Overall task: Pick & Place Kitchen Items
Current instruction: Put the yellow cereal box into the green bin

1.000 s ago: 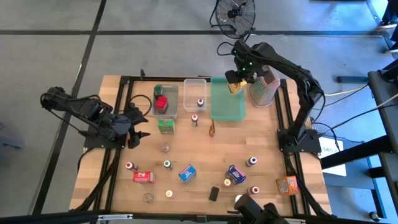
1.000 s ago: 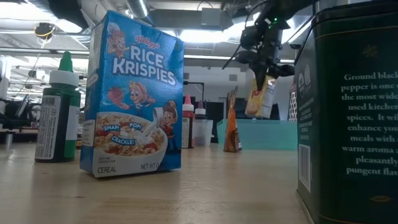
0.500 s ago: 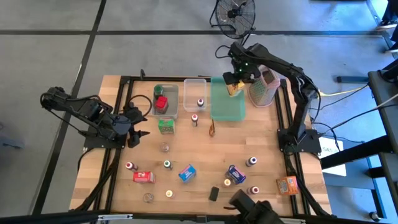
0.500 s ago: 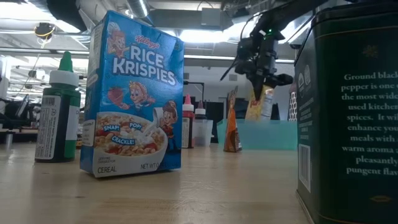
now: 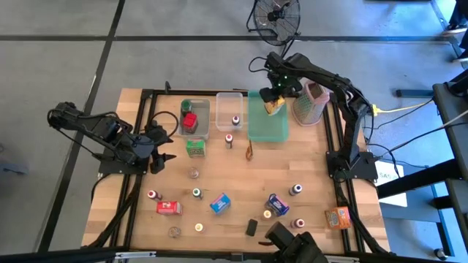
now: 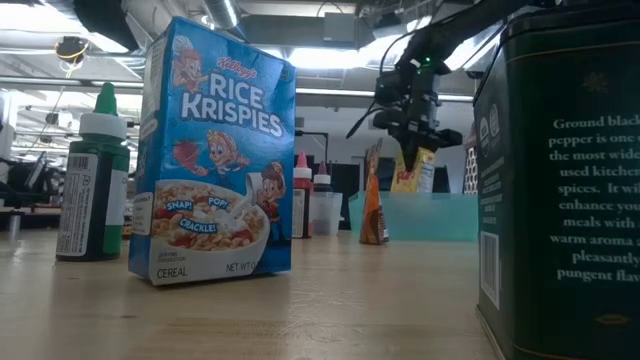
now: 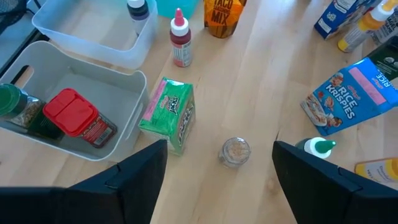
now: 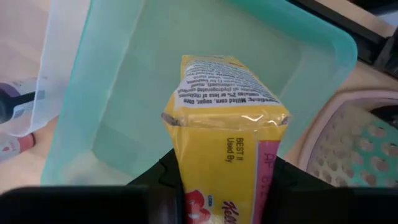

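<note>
1. Right gripper (image 5: 274, 97) clamped on a small yellow box (image 8: 227, 140), held in the air over the green tray (image 5: 267, 126) at the table's far edge, beside the pinkish basket (image 5: 310, 102).
2. Left gripper (image 5: 162, 148) fingers spread wide, holding nothing, parked at the table's left side.
3. Other kitchen items lie scattered: Rice Krispies box (image 6: 213, 150), green box (image 7: 169, 114), small jar (image 7: 236, 151).

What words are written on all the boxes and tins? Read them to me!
"Kellogg's RICE KRISPIES", "SNAP! CRACKLE! POP!", "CEREAL": blue box.
"Ground black", "spices", "warm aroma", "pungent": dark tin, its text cut off at the edge.
"TACO MIX": orange pouch.
"RICE KRISPIES": same blue box, left wrist view.
"Used By": yellow box in the right tool; its small print is too fine to read.
Bottle labels: too small to read.
</note>
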Robot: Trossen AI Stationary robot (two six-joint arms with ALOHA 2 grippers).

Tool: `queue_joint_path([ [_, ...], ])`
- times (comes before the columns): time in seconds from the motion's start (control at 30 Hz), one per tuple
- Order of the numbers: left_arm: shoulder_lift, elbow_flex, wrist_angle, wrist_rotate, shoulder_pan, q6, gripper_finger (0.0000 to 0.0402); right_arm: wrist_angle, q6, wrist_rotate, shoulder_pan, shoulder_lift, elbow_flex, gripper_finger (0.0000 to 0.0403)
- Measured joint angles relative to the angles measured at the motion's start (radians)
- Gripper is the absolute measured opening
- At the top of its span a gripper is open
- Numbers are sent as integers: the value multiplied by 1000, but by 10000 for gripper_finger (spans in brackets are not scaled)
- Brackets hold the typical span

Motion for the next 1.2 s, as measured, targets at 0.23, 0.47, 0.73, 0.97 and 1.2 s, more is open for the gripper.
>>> queue_joint_path([
  [0.23,0,0,0,0,0,-9,286,11,-67,36,-1,0,0,113],
  [0.47,0,0,0,0,0,-25,287,32,-225,67,0,0,0,113],
  [0.73,0,0,0,-3,0,-53,287,32,-528,141,0,0,0,113],
  [0.97,-3,0,1,-10,44,-93,286,33,-816,143,-1,0,0,113],
  [1.2,-19,0,8,-2,115,-93,286,33,-992,177,-1,0,0,113],
])
